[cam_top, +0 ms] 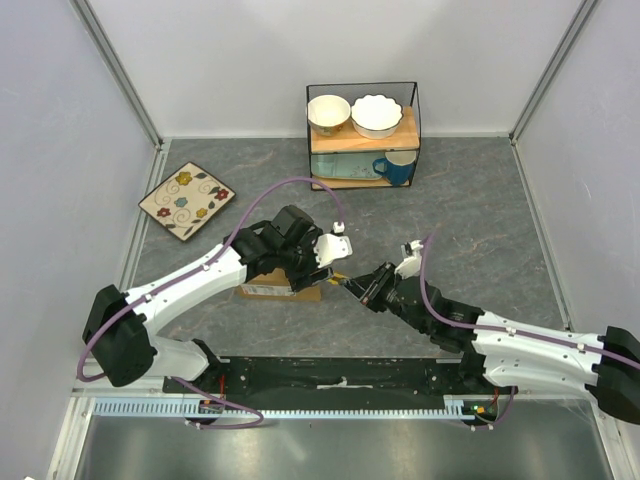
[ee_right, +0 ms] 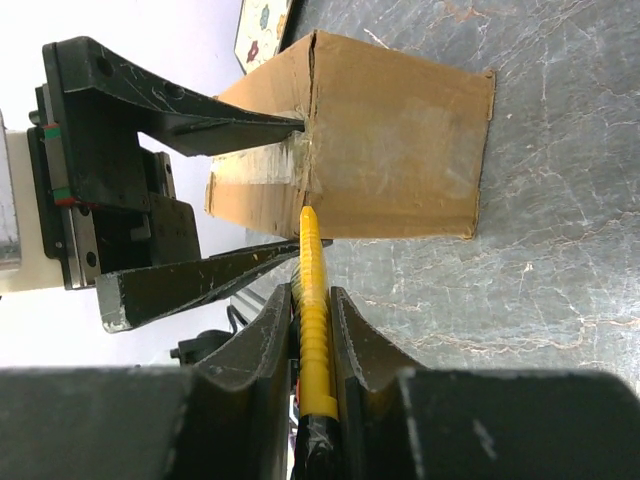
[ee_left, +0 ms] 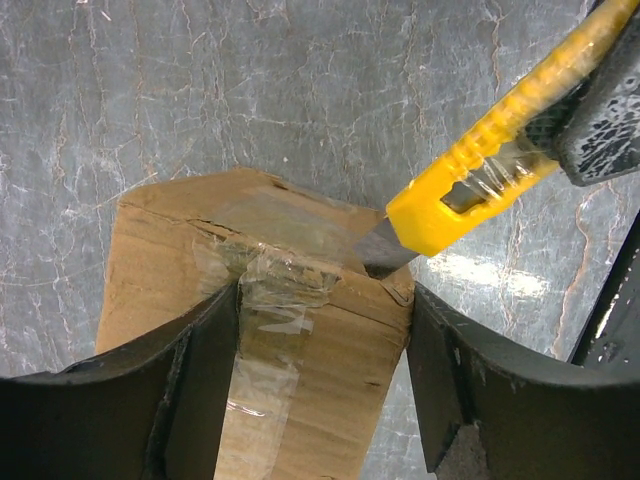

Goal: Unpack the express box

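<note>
The express box point(cam_top: 268, 288) sits toward 8 o'clock of the counter's point(cam_top: 480, 220) middle, squeezed by the left jaws, while the right jaws pinch a yellow knife point(ee_left: 470, 180) whose blade touches its taped top.

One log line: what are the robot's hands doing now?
left gripper: clamps express box | right gripper: shut on yellow knife | blade: at box's top edge

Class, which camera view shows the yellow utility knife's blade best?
The left wrist view: the blade of the yellow utility knife is seen side-on, its tip at the taped seam of the express box. The right wrist view shows the knife edge-on, blade hidden; the top view, only a yellow speck.
</note>
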`<state>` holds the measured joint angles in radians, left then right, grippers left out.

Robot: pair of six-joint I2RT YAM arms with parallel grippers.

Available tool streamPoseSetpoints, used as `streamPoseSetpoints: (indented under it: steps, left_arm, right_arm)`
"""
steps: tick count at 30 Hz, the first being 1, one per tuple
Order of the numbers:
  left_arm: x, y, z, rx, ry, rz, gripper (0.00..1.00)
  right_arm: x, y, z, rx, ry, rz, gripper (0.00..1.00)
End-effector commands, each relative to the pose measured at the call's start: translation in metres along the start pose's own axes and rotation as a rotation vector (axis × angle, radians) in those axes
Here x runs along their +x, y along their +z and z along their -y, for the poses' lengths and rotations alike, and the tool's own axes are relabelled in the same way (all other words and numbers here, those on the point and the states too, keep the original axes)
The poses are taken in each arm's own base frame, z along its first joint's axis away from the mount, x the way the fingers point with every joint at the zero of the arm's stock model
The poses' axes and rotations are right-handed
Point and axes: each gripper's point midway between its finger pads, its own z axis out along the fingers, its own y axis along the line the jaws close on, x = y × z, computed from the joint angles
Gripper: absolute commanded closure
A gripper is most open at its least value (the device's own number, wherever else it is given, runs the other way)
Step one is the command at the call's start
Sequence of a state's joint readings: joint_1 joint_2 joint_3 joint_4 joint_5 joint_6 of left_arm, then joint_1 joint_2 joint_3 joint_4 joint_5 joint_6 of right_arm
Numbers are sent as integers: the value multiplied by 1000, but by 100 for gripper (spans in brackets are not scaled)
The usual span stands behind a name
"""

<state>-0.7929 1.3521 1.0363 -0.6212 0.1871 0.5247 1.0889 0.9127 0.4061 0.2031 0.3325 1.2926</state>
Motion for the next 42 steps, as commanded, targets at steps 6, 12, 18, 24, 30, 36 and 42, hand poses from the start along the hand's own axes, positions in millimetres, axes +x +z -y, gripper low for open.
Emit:
streamPoseSetpoints:
  steps: [6,12,18,24,30,36,42]
  left_arm:
    - [28,2,-11,-52,-71,-107,25]
    - [-4,-35,-12,-35,-63,-44,1]
    - [-33,-89,-7,9,-67,73,1]
    - [12,-129,-81,-177,-169,109,1]
    - [97,-141,-173,-496,-373,54,1]
    - [127,-130,-219,-627,-437,39,2]
    - [144,-96,-218,-554,-473,14,2]
  right_arm:
    - [25,-21,2,6,-73,-150,100]
    - [-15,-32,1,108,-165,2,100]
    - [-41,-38,-5,175,-215,95,100]
    - [-29,-25,-1,222,-262,37,100]
    - [1,-5,-1,182,-241,-66,100]
    - [34,13,-13,113,-226,-181,100]
    - [50,35,-13,104,-225,-205,100]
